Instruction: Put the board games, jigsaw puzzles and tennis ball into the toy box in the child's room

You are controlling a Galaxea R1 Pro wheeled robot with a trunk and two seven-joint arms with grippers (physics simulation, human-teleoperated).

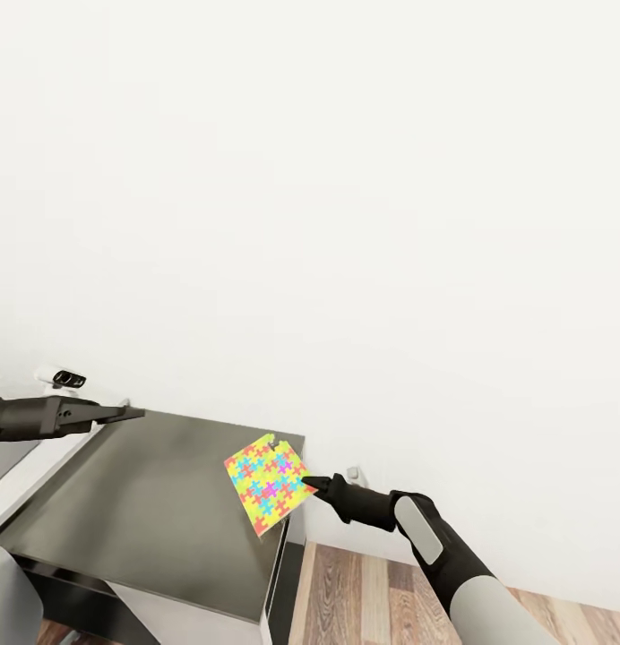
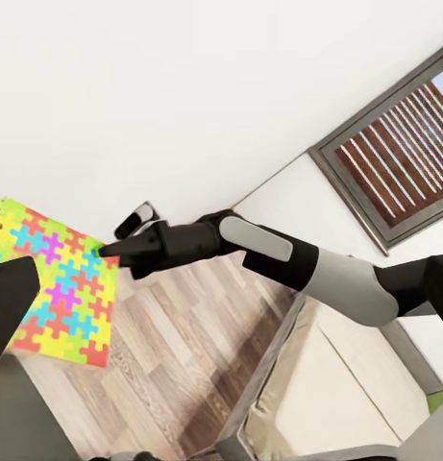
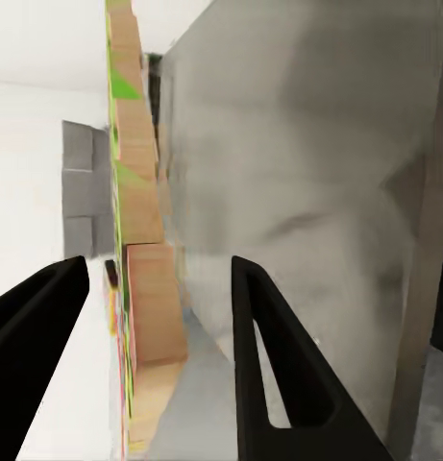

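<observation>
One flat jigsaw puzzle board (image 1: 268, 485) of red, yellow, green, blue and pink interlocking pieces stands tilted at the right end of the long grey counter (image 1: 158, 520) in the head view, with its right corner past the counter's edge — it does not lie flat. The right jaws (image 1: 312, 484) on the black and grey right arm (image 1: 435, 546) meet the board's right edge; from here I cannot tell if they press on it. The left jaws (image 1: 135, 413) reach over the counter's far left corner, well apart from the puzzle, and their two fingers look close together. A white wall (image 1: 346, 179) is behind, and a wood-plank floor (image 1: 382, 591) is below at the right.

From the left wrist view, the same puzzle board (image 2: 62, 288) shows its coloured face, and the tip of the right jaws (image 2: 113, 251) touches its edge. Behind the arm are the floor, a beige mattress of a bed (image 2: 327, 394) and a window with slats (image 2: 399, 144).

From the right wrist view, the two black fingers (image 3: 269, 365) stand apart — open — with the edge of the puzzle board (image 3: 144, 288) between them, seen from the thin side, next to the grey counter surface (image 3: 317, 163).
</observation>
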